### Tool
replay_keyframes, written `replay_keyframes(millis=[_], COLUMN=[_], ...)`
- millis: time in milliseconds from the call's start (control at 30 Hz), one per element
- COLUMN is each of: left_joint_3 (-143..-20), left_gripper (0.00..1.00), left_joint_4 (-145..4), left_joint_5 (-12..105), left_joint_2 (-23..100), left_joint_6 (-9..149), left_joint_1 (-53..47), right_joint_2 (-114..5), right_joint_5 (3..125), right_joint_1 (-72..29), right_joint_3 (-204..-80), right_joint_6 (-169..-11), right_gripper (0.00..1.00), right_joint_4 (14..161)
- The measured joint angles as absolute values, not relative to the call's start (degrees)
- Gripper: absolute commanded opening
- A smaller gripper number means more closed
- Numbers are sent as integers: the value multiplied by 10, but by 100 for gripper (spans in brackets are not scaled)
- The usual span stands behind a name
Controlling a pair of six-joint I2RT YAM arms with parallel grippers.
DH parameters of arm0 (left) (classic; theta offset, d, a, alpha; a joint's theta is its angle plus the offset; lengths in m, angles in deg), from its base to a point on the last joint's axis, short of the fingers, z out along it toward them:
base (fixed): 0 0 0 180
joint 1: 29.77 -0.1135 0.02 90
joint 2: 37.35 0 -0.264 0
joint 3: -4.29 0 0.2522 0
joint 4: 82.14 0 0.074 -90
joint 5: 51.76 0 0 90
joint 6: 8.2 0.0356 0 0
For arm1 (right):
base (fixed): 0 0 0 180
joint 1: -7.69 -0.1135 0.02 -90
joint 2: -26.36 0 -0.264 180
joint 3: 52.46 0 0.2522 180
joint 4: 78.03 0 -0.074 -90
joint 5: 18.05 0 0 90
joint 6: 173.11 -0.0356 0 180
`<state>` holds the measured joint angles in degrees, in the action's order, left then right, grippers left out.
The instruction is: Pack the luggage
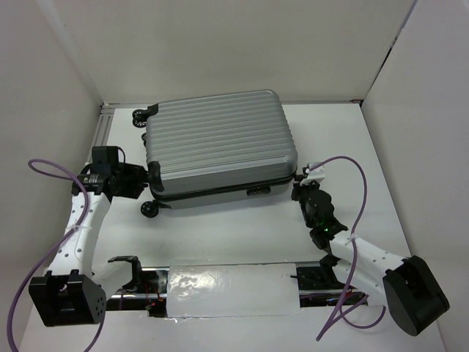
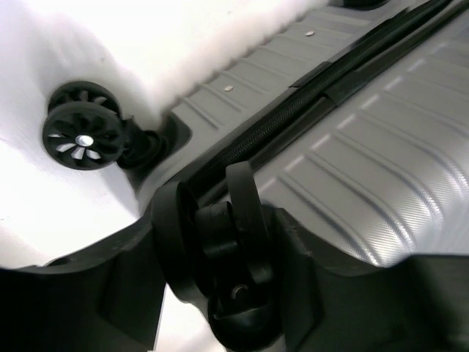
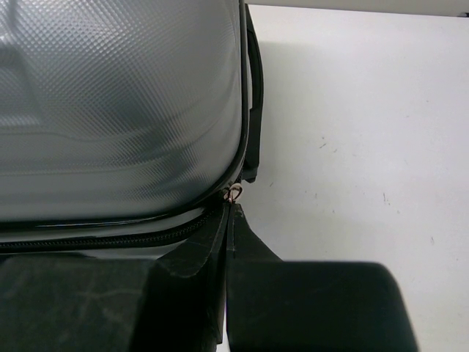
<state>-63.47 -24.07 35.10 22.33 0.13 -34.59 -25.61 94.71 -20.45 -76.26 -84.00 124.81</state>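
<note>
Right of centre, our right gripper (image 1: 300,190) is clenched, tips at the zipper pull (image 3: 234,193). At left, the left gripper (image 1: 151,176) straddles a wheel (image 2: 220,249); we cannot tell if it grips. Beyond, the luggage (image 1: 220,139) lies closed mid-worktop (image 1: 242,235). It looks rigid, slick and bulky, so we hold wheels or pulls, not shell.

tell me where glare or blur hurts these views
Top external: even light, sharp, faint shadows around the luggage. Left wrist: table blown out white, near wheel dark and soft. Right wrist: the shell goes soft toward the left, with bands of sheen.
</note>
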Motion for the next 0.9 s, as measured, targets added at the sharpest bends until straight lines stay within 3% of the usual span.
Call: replay_keyframes(millis=[33,67,100,600,733,900], left_joint_3=[-635,-635,-635,-622,-623,-651], left_gripper=[27,27,0,0,0,0], left_joint_4=[-247,-250,-252,-296,-309,-320], left_joint_5=[352,351,351,334,335,334], left_joint_2=[224,224,224,224,229,272], left_joint_6=[-5,-8,-9,8,13,39], left_joint_1=[-345,-346,-346,-335,-325,-327], right_joint_2=[-255,-255,-254,-329,-362,-382], right_joint_5=[949,949,950,1036,969,769], right_joint_1=[-206,-207,-208,-185,-127,-33], right_joint_3=[-762,-762,-762,-809,-832,-845], right_joint_6=[-839,-839,-839,-880,-885,-806], right_gripper=[0,0,0,0,0,0], right_joint_4=[1246,1246,1245,1238,1240,1257])
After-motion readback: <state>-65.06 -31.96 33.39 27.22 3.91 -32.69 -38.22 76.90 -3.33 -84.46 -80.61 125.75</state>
